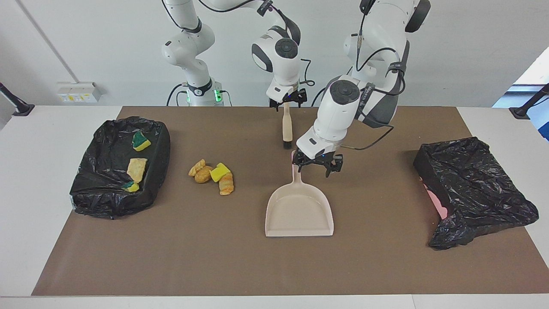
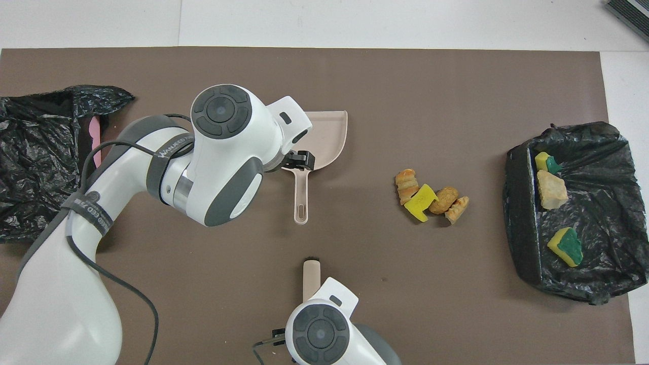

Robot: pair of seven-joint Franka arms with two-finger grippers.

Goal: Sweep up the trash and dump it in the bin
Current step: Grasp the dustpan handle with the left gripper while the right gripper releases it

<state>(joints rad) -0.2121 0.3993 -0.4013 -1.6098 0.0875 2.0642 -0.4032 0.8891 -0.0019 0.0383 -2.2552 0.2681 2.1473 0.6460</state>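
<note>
Trash (image 1: 212, 176) lay heaped at three o'clock from dustpan (image 1: 299, 210), short of bin (image 1: 159, 141). My left gripper (image 1: 315, 168) hung wide open, empty, over dustpan handle, ready to grab; right gripper (image 1: 288, 101) open above brush (image 1: 286, 128) for sweeping.

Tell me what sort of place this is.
Probably a robotics lab: two white arms mounted at a table with a brown mat, staged with a dustpan, sponge trash and a bag-lined bin.
</note>
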